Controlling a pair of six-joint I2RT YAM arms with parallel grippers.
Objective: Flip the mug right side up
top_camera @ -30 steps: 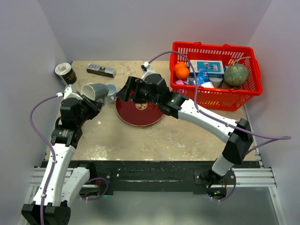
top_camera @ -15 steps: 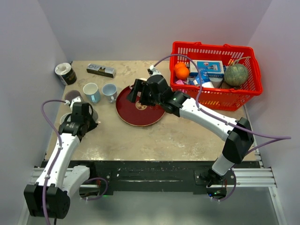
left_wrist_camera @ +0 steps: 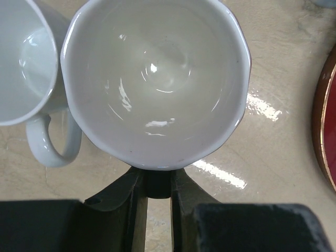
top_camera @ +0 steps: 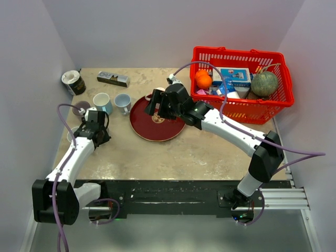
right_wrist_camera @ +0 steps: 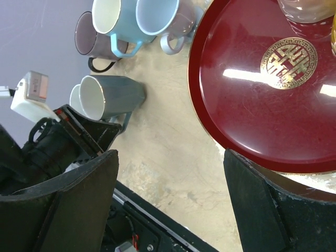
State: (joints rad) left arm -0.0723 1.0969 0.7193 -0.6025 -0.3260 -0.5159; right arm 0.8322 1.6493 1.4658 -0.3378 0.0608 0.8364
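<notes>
Clamps the left pincer [left_wrist_camera: 157, 185] tight on the dark handle of the grey mug [left_wrist_camera: 157, 79], just under the rim. Holds that mug mouth-up toward the wrist camera, glossy white inside on show, table [left_wrist_camera: 278, 68] visible all round it. Cannot tell whether its base touches the table. Sits at the table's left side, just beside a white mug [left_wrist_camera: 21, 63] whose handle turns toward the pincer. Shows the edge of a red plate [left_wrist_camera: 328, 121] near on the right.

Farther back, lines up a purple mug [right_wrist_camera: 86, 39], a light-blue mug [right_wrist_camera: 113, 21] and a blue-grey mug [right_wrist_camera: 163, 16], all upright and close together, by the plate's far left rim. Hangs the right pincer [right_wrist_camera: 170, 157], jaws spread wide and gripping nothing, above the plate's left edge.

Beyond, on the right, shows a red basket [top_camera: 231, 113] of groceries. At the far left corner, shows a can [top_camera: 73, 82] and a long box [top_camera: 113, 79].
</notes>
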